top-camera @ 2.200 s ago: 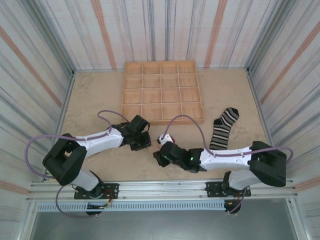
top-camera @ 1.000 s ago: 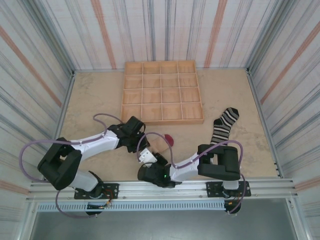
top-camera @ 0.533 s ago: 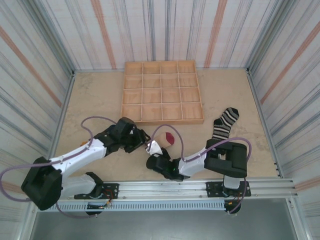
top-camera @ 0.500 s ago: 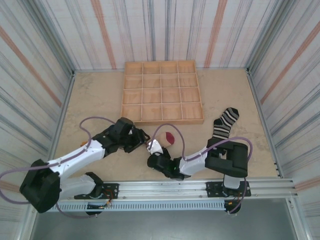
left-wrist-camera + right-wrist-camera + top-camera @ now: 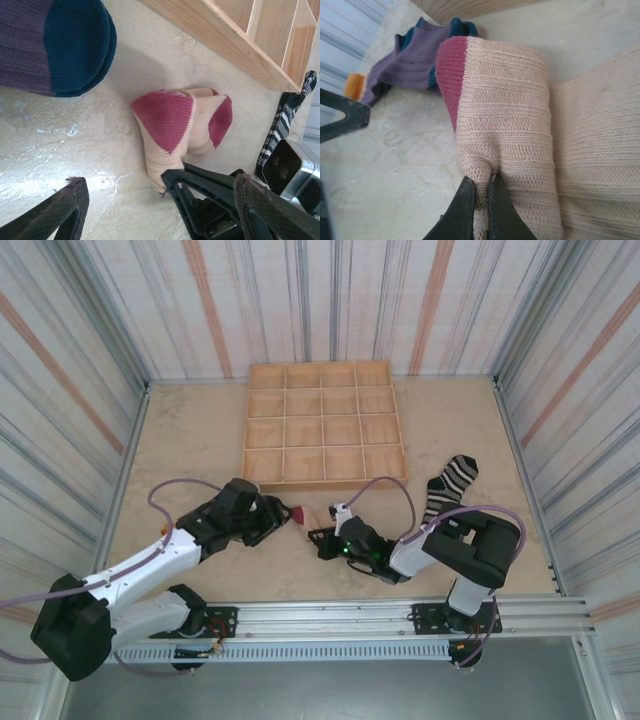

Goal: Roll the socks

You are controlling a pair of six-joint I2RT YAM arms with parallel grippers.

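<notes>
Treat the peach sock (image 5: 180,125) as soft, light and floppy, likely to unroll. Find it half-rolled on the worktop (image 5: 200,440) near the purple sock (image 5: 50,45), pinched at its fold by the right pincer (image 5: 479,187). Take the thick roll, not loose ends, with the spread, empty left pincer (image 5: 161,184).

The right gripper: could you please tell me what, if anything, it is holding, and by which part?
The right gripper is shut on the peach sock, pinching a fold at the edge of its rolled-up bundle.
</notes>
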